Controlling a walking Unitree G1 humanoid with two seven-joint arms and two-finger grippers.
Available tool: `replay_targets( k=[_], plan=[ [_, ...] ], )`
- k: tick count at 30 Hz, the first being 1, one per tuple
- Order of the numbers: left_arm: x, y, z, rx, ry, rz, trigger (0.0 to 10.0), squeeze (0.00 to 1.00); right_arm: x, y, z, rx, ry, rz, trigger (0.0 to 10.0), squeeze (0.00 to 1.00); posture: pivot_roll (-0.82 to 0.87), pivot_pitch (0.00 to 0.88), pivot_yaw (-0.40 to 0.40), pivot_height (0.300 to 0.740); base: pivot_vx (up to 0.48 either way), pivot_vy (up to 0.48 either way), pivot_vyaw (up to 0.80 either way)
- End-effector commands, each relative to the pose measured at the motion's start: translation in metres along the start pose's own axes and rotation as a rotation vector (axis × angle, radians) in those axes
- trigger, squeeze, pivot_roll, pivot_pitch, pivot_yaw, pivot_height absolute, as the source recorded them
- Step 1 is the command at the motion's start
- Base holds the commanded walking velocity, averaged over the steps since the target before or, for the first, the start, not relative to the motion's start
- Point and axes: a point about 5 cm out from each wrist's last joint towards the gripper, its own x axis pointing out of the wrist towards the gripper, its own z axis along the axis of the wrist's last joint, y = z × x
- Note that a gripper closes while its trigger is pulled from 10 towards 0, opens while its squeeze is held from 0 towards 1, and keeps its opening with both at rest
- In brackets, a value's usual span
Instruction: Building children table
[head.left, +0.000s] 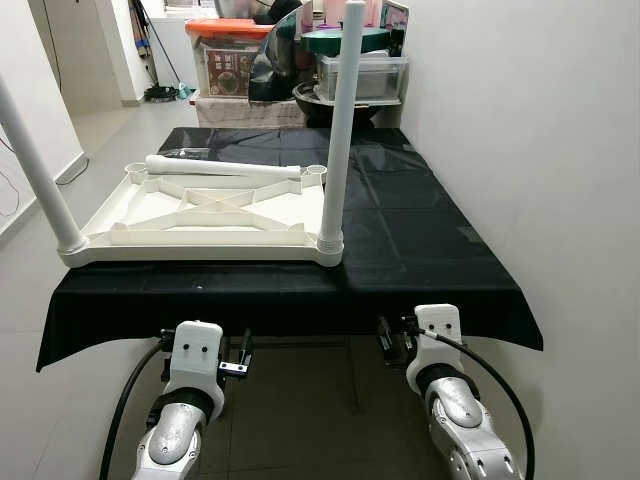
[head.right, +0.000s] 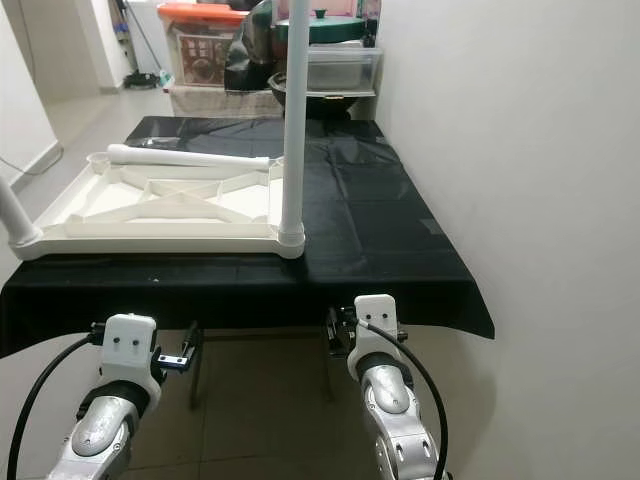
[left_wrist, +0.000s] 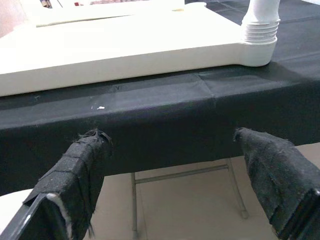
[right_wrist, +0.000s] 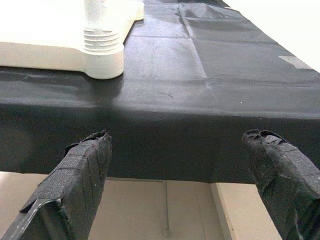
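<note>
Two legs standing in upturned tabletop (head.left: 200, 215) at bench's near edge; both grippers, left gripper (left_wrist: 170, 145) and right gripper (right_wrist: 177, 145), held in front of it, fingers spread, holding nothing; loose leg (head.left: 220, 167) lying along tabletop's far side is likely next, best grasped mid-shaft.

Smooth white plastic tabletop (head.left: 200, 215) and legs (head.left: 338, 130), slightly glossy black cloth (head.left: 400, 230), fabric-wrapped fingers (left_wrist: 80, 170)

2 upright legs (head.left: 340, 130) flanking tabletop (head.left: 200, 215)
</note>
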Motion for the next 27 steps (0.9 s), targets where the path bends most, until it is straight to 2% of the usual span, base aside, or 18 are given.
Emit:
replay_targets(
  k=[1, 27],
  plan=[
    [-0.0014, -0.0023, -0.0068, 0.005, 0.023, -0.013, 10.0, 0.0, 0.0009, -0.0013, -0.0006, 0.003, -0.006, -0.011, 10.0, 0.0, 0.03, 0.0, -0.026, 0.74, 0.255, 0.0, 0.0],
    [-0.0014, -0.0032, -0.0062, 0.003, 0.022, -0.02, 10.0, 0.0, 0.0003, -0.0019, 0.0006, 0.009, -0.015, -0.025, 10.0, 0.0, 0.03, 0.0, -0.024, 0.74, 0.253, 0.0, 0.0]
  ],
)
